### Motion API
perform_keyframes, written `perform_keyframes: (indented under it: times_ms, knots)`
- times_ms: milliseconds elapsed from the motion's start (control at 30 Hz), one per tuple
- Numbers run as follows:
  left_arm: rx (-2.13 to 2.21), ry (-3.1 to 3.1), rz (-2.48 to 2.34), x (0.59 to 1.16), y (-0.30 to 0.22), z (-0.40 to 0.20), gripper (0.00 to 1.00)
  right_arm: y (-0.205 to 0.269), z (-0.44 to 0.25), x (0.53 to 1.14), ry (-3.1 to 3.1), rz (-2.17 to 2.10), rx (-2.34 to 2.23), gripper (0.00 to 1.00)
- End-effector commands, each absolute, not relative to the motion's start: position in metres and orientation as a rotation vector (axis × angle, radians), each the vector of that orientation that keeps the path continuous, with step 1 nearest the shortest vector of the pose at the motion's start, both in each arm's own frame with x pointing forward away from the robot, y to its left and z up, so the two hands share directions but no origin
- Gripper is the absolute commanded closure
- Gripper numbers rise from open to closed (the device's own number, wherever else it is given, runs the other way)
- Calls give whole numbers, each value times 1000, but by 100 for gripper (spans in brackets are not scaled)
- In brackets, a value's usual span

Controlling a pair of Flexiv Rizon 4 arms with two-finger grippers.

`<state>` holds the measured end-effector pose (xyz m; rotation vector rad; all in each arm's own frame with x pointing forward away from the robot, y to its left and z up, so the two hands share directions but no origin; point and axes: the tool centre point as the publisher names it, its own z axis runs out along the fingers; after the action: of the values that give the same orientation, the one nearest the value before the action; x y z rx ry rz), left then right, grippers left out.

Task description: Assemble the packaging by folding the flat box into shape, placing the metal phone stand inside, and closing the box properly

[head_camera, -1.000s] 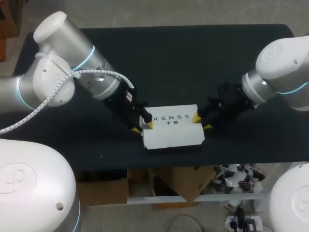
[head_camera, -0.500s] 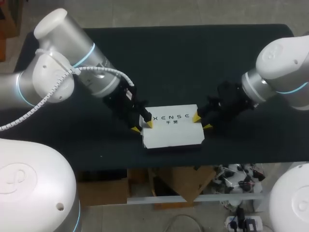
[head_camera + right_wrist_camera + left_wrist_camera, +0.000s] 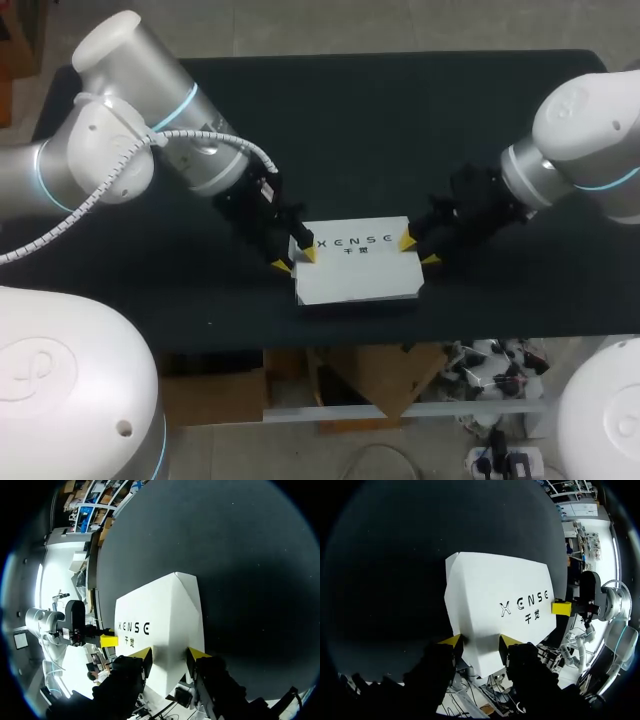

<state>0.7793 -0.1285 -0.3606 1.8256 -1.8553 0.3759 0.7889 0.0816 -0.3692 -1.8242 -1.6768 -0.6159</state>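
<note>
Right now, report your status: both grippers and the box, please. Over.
Left gripper shut on white box, left end. Right gripper shut on its right end. Box looks closed, held up off table. Nothing seen in the way.

A dark, matte-covered table (image 3: pixel 400 120) stretches wide across the head view, its surface (image 3: pixel 395 555) scattered with a few tiny pale specks, the far edge straight and corners rounded.
</note>
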Motion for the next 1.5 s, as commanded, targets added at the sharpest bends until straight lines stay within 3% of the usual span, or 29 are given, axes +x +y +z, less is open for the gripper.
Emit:
perform_keyframes:
  times_ms: [33,1500]
  knots:
    - [1823,-1850,360,782,-133,-360,54,84,-365,789,-1675,-605,-1823,53]
    - [1865,-1662,201,791,-139,-346,53,82,-360,802,-1631,-560,-1822,53]
